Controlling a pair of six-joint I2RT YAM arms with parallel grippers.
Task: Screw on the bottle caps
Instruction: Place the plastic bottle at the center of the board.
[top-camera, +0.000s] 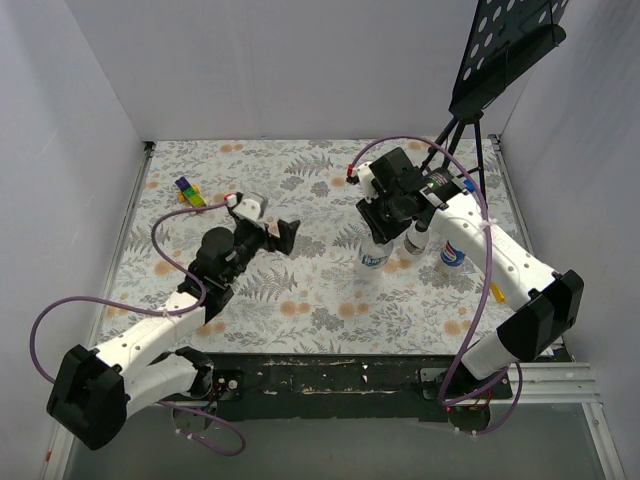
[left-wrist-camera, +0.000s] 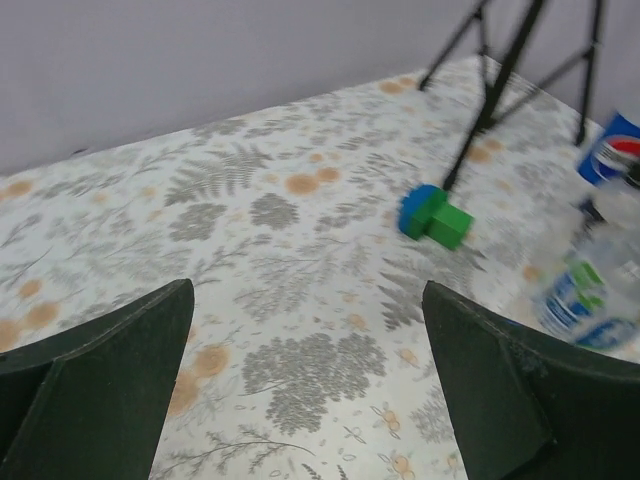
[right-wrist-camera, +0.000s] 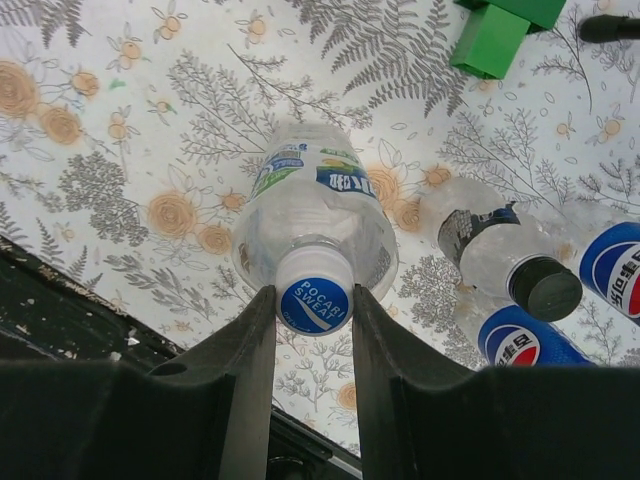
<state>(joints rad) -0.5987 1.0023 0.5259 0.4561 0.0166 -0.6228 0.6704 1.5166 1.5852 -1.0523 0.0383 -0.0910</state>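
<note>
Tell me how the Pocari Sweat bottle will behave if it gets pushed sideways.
Probably light: the Pocari Sweat bottle looks clear and empty. Upright and tall on a small base, it would likely tip, not slide. Its thin walls may dent under a squeeze; the right fingers pinch only its cap.

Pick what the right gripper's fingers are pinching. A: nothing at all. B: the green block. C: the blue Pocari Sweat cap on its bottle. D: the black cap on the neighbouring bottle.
C: in the right wrist view the right gripper clamps both sides of the Pocari Sweat cap atop the Pocari Sweat bottle, while the black cap sits apart to the right.
</note>
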